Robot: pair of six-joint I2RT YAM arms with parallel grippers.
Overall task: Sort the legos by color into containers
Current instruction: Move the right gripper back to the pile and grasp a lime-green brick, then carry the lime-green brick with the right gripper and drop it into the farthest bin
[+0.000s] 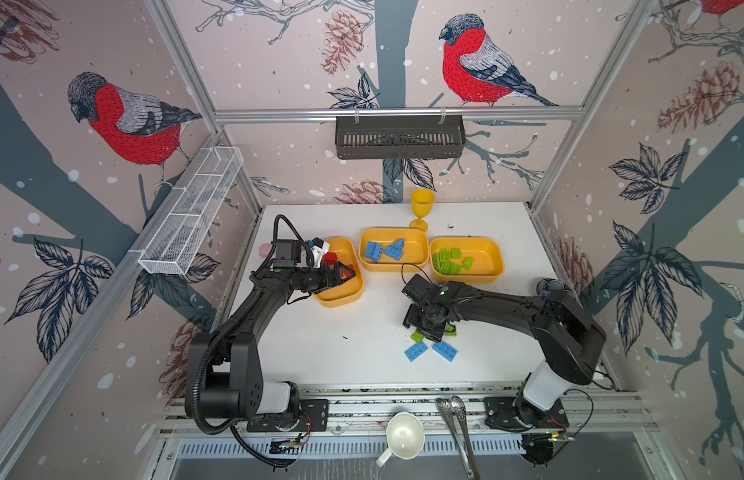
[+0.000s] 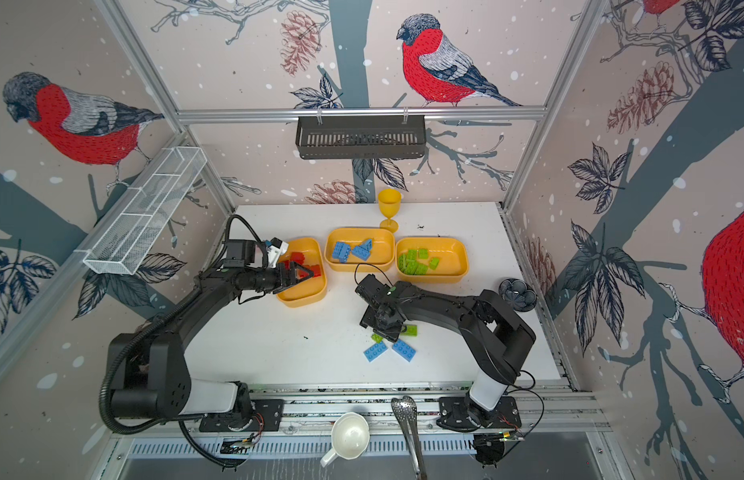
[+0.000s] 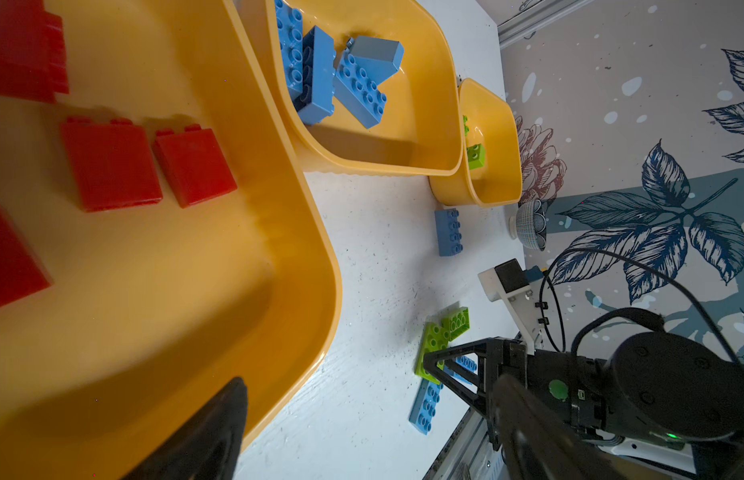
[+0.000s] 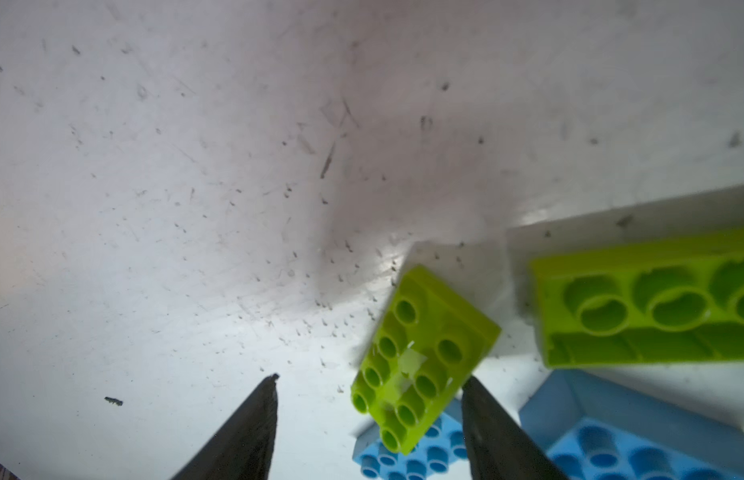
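While the left pincer [image 1: 348, 276] hangs open and empty over the left tray [image 1: 341, 301] with the red legos [image 3: 110, 166], the right pincer [image 4: 370, 378] is low at the tabletop [image 1: 320, 345]; its jaws stand apart around a tilted lime green brick [image 4: 420, 361], one finger [image 4: 491, 432] touching it; a second green brick [image 4: 653, 307] and two blue bricks [image 1: 416, 351] lie just beside; the middle tray [image 1: 418, 249] has blue legos [image 1: 383, 250]; the right tray [image 1: 484, 257] has green legos [image 1: 447, 262].
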